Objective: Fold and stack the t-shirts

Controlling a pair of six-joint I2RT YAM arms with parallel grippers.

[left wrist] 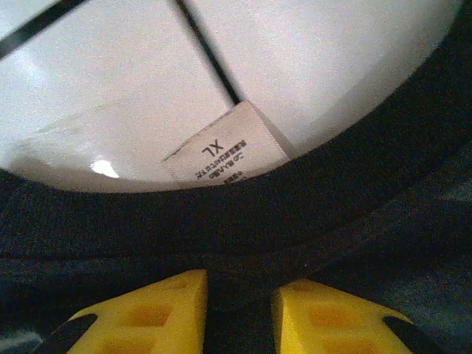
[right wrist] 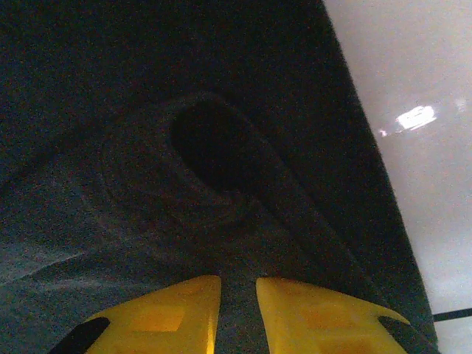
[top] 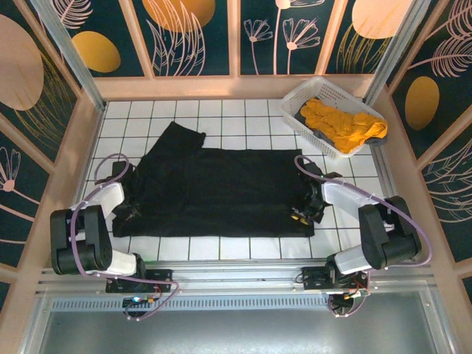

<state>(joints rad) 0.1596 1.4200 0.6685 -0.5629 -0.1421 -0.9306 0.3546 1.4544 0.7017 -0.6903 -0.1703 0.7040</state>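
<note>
Top external: left hand [top: 130,210] and right hand [top: 296,216] are open over black t-shirt [top: 214,192]

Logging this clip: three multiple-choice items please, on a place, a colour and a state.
1. Where is the mustard-orange t-shirt? A in the white lattice basket B hung on the wall C draped over an arm
2. What colour are the left gripper's fingers? A red B yellow C blue
3. How does the black t-shirt lie? A rolled up B spread out on the tiled table C hanging from the basket
A: it sits bunched in the basket. B: both fingers show yellow. B: it lies opened over the tiles.
</note>
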